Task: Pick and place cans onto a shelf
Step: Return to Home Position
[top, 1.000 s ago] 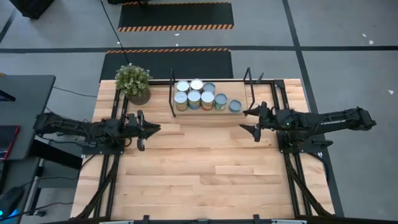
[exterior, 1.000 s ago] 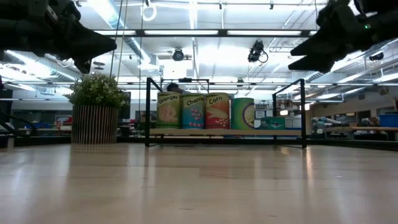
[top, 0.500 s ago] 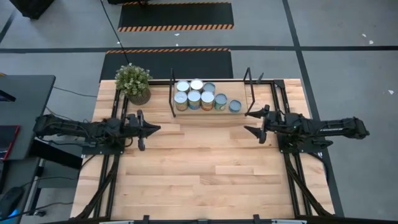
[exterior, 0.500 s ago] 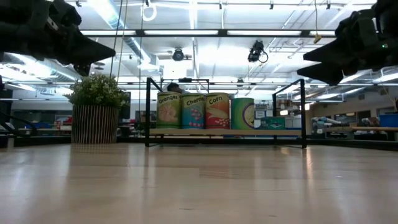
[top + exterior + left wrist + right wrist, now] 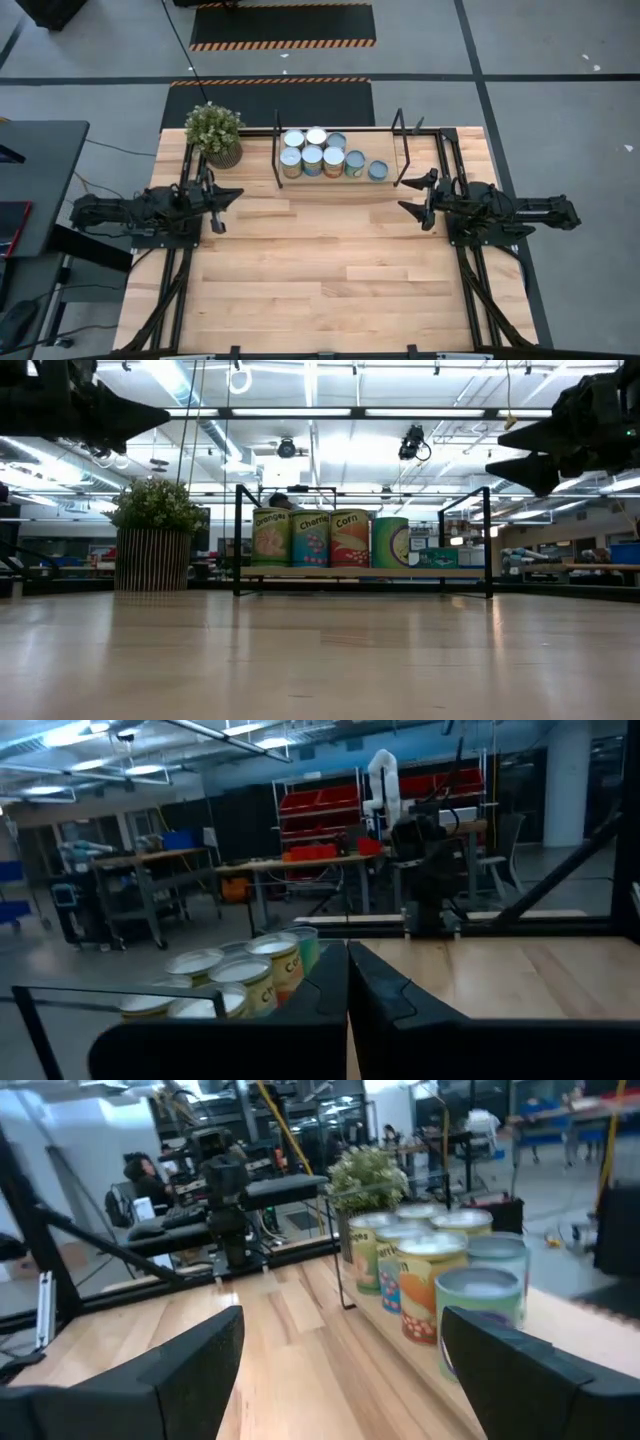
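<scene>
Eight cans (image 5: 322,154) with silver tops stand upright on the shelf's wooden board (image 5: 365,572), between its two black brackets (image 5: 277,150) at the table's far edge. They also show in the low view (image 5: 330,538) and in both wrist views (image 5: 240,978) (image 5: 430,1280). My left gripper (image 5: 238,193) is shut and empty, raised above the table left of the shelf (image 5: 347,990). My right gripper (image 5: 403,195) is open and empty, raised above the table just near of the shelf's right end; its fingers are wide apart (image 5: 340,1370).
A potted green plant (image 5: 214,133) stands at the table's far left, beside the shelf. Black arm-mount rails (image 5: 185,260) (image 5: 470,270) run along both sides. Bare wood (image 5: 330,260) lies between the arms toward the near edge. A person (image 5: 140,1175) sits beyond the table.
My left gripper has drawn back toward the table's left edge and a little toward the far edge. My right gripper has drawn back toward the table's right edge, its fingers still apart. The cans have stayed where they were.
</scene>
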`<action>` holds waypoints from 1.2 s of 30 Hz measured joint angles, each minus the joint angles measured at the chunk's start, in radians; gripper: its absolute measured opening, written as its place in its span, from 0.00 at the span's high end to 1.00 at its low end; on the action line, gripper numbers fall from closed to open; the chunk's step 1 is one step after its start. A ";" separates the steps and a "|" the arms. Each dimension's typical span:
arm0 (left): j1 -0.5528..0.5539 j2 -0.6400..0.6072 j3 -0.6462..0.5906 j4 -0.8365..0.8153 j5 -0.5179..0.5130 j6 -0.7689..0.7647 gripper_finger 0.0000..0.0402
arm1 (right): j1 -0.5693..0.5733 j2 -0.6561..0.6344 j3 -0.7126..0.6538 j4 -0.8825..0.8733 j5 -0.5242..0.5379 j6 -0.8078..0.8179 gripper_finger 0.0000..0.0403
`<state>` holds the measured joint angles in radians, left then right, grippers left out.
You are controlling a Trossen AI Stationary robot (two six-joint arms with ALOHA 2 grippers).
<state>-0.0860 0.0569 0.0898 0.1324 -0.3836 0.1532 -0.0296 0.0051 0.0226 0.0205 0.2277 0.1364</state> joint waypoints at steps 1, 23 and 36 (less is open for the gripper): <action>0.000 -0.022 0.000 -0.020 0.001 0.008 0.99 | 0.000 -0.001 -0.006 0.004 0.009 0.020 0.14; 0.001 -0.052 -0.081 -0.095 0.402 -0.048 0.99 | 0.000 0.003 -0.016 0.038 0.032 0.150 0.14; 0.001 -0.044 -0.081 -0.087 0.399 -0.246 0.93 | 0.000 0.003 -0.016 0.038 0.032 0.150 0.14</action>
<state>-0.0853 0.0128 0.0090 0.0452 0.0151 -0.0933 -0.0296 0.0086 0.0063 0.0582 0.2596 0.2859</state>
